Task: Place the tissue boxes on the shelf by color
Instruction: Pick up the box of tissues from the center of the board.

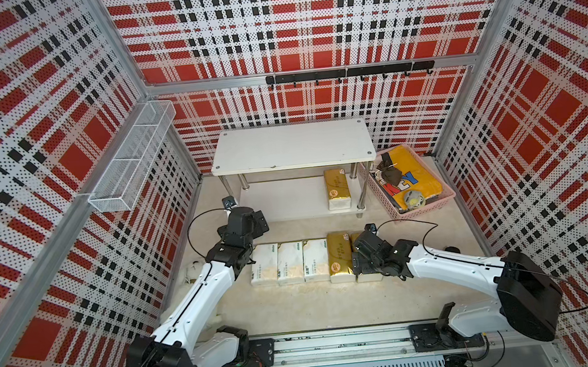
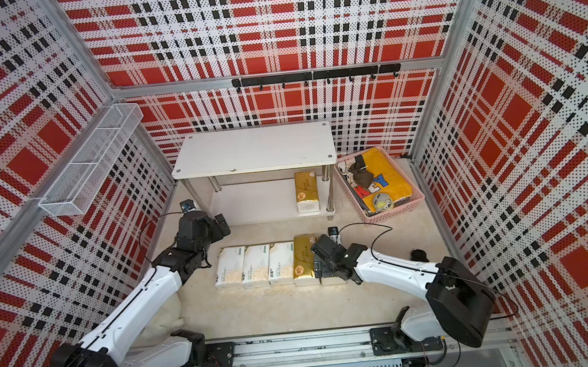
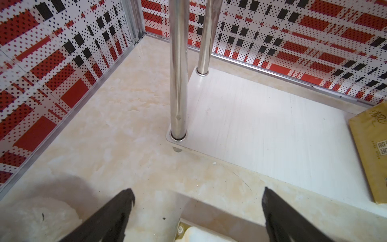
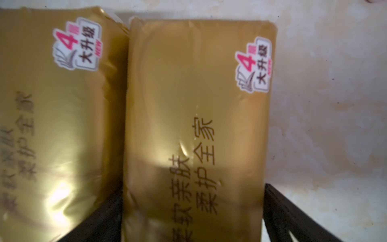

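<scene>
Shelf [image 1: 293,148]: one gold pack [image 1: 337,188] on its lower board, right end
Floor [image 1: 296,307]: three white packs [image 1: 289,263] then two gold packs [image 1: 339,256] side by side, in front of shelf
Left gripper [image 3: 196,194]: jaws wide, holding nothing, near a front leg [image 3: 178,83] of shelf
Right gripper [image 4: 192,190]: jaws wide, astride the end gold pack [image 4: 194,104]

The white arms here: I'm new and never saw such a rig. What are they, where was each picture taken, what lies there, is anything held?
They are two robot arms, each ending in a two-fingered hand. Two pictures look down from overhead, nearly alike; two come from cameras on the wrists. On the floor stands a two-tier shelf with one gold tissue pack on its lower board. In front lie three white packs and two gold packs in a row. The left hand is open and empty. The right hand is open astride the end gold pack, not gripping it.
</scene>
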### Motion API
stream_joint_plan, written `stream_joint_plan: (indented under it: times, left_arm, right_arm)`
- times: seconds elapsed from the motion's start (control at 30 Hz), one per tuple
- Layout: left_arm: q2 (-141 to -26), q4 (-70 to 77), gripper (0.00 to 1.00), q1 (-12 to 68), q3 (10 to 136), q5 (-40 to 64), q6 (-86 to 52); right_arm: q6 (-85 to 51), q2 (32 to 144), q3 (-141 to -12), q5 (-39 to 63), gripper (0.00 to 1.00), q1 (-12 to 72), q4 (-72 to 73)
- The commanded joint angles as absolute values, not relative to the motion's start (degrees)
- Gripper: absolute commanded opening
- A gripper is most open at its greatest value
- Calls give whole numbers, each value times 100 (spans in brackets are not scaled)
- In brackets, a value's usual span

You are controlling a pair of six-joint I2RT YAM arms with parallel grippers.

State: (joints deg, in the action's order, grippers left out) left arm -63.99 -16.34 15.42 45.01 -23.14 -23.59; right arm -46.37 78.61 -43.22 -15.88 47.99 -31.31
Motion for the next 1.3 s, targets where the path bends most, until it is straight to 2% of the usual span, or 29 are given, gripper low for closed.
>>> stream_joint_plan:
  times: [0.0,0.33,0.67,1.27]
  left_arm:
    - [-6268,-1573,100,1488,4384,-2313,-2378]
    - [-6223,-1591,100,1459,4367,-2294,-2374]
    - [-6180,-1591,100,1459,4340,-2294,-2379]
    - [-6196,-1591,100,1459,4381,-2257,-2402]
  right_arm:
    - [-4639,8013,-4198,-1610,100,4816,-2927]
    - [-4710,8141,-4047,-1560,100,4808,-2793]
    - [-4671,7911,-4167,-1703,92,4799,-3036]
    - [-4609,7357,-4507,-1896,87,4800,-3617]
